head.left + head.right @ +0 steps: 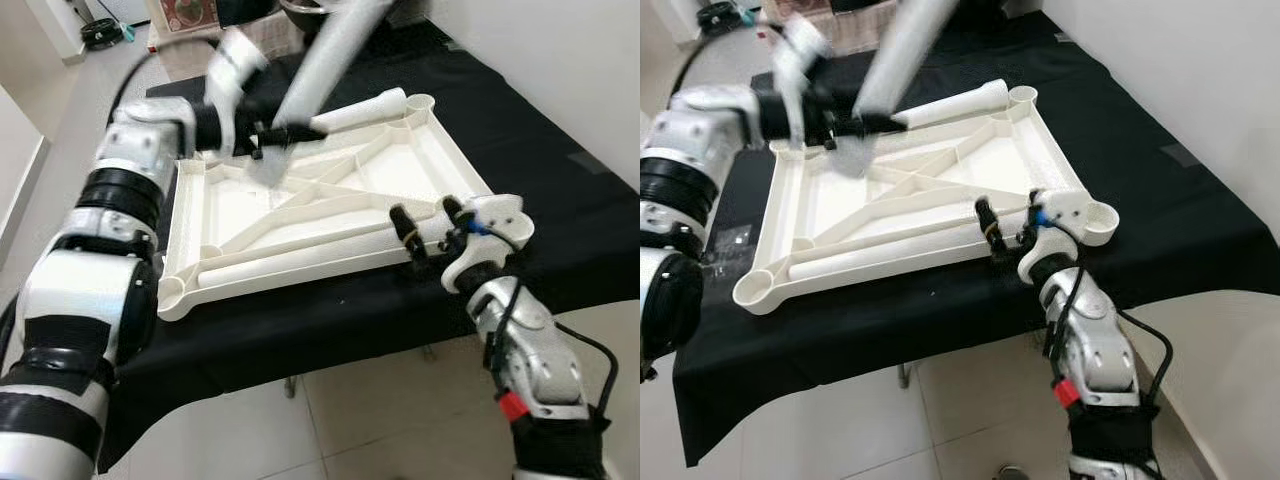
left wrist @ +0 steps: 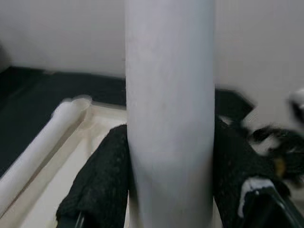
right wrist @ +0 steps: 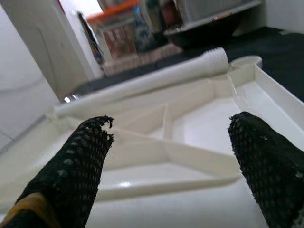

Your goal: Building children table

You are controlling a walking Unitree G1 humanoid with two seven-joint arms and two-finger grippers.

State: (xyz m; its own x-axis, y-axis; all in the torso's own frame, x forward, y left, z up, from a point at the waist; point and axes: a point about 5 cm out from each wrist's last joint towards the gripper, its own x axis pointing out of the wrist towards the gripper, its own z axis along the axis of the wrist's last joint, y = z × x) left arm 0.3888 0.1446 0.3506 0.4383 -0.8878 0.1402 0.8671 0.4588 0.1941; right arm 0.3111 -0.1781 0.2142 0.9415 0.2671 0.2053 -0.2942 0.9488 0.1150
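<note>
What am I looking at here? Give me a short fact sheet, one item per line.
Work surface: table under a black cloth
Main part: white tabletop, lying underside up, ribs showing
Left gripper: shut on a white leg, held over the tabletop
Right gripper: open, at the tabletop's near edge
Other legs: two lying on the tabletop, one at the far edge, one at the near edge

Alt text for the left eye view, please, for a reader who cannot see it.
The left end effector grips a white table leg, blurred and slanting up, above an upturned white tabletop on a black cloth. The right end effector, open, hovers by the tabletop's near right corner; two more legs lie inside.
</note>
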